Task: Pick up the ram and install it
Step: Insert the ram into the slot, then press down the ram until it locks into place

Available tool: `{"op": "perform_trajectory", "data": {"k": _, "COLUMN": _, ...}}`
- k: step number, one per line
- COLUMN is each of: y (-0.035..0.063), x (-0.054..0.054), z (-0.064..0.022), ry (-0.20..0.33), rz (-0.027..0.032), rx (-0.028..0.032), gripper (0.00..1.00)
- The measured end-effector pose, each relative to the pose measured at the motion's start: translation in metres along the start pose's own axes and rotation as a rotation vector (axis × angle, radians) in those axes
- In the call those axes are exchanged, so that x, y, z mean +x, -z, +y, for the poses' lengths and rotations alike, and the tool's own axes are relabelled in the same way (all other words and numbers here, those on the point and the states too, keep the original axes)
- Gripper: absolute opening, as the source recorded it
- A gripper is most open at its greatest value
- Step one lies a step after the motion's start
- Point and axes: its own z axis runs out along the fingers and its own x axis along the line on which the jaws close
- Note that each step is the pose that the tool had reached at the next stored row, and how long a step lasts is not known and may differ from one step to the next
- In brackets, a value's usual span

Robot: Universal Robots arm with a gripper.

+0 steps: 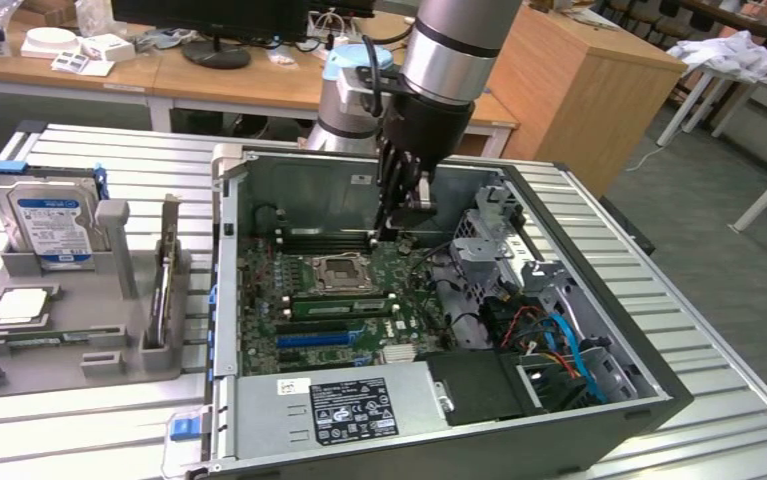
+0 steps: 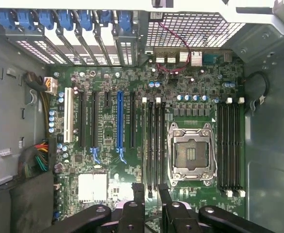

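Exterior view: arm reaches down into the open PC case (image 1: 623, 405), gripper (image 1: 403, 228) low over the motherboard (image 1: 417, 300), near the back wall.

Ram (image 1: 339, 305): long green stick with dark chips, standing in a memory slot just beside the empty CPU socket (image 1: 336, 272), on the side towards the power supply (image 1: 336, 410). Appears slotted in. Cannot tell whether it is pressed fully home or the end latches are closed.

Wrist view: gripper (image 2: 151, 190) with its two dark fingers (image 2: 138, 194) parted. Bare board and slot ends show in the gap and nothing is pinched there, so the claw is open and empty. Fingers line up with one end of the slot bank (image 2: 154, 145) next to the CPU socket (image 2: 191, 153).

Off to the exterior view's left: grey parts fixture (image 1: 90, 355) with the blue-labelled hard drive (image 1: 47, 220) upright in it, well apart from the arm.

Judgement: pick-up done, work is at the tail of the install, with the stick placed and let go. Any follow-up calls for an even, straight-down press along the stick's top edge and for confirming the white latch tabs (image 2: 144, 100) have closed, with no sideways load on the slot.
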Motion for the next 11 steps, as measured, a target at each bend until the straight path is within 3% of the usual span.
{"op": "perform_trajectory", "data": {"k": 5, "y": 0.0, "x": 0.0, "z": 0.001, "ry": 0.0, "rz": 0.0, "rx": 0.0063, "gripper": 0.25}}
{"op": "perform_trajectory", "data": {"k": 11, "y": 0.0, "x": 0.0, "z": 0.0011, "ry": 0.0, "rz": 0.0001, "rx": 0.0067, "gripper": 0.25}}
